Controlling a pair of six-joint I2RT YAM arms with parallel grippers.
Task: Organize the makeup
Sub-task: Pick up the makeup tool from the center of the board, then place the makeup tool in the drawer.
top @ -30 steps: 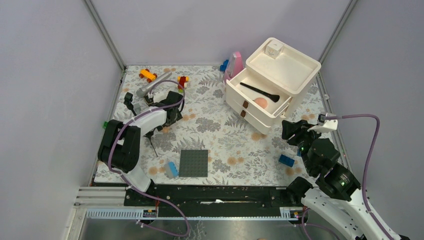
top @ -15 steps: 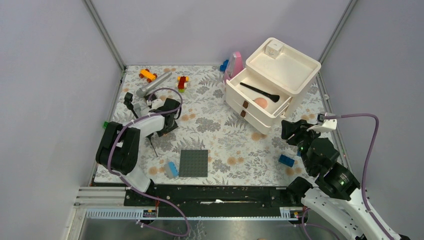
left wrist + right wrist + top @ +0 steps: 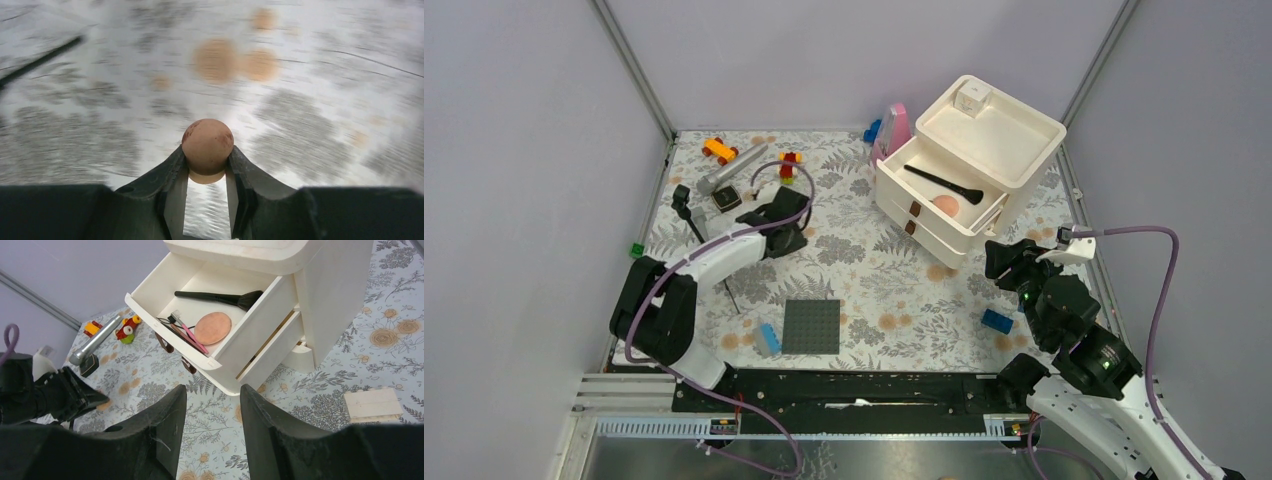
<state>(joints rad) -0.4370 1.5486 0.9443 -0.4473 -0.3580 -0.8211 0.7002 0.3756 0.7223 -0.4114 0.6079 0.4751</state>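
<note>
**Left gripper** (image 3: 207, 156), well left of the white drawer unit (image 3: 1004, 140): jaws clamped on a round peach puff (image 3: 207, 142) over the floral tabletop (image 3: 310, 100). **Right gripper** (image 3: 212, 392), near the unit's front: jaws apart, nothing between them. The unit's open top drawer (image 3: 150, 292) holds a black brush (image 3: 215, 296), a second puff (image 3: 212, 328) and a pink stick (image 3: 194, 338).

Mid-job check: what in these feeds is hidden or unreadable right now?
Left wrist view: motion blur smears the tablecloth; the dark stick at the left edge is unidentifiable.
Top view: the left tool's own wrist hides its grip on the peach puff.
Top and right wrist views: the organizer's second drawer is open beneath the top one, contents hidden.
Top view: the white cube on the organizer is too small to identify.
</note>
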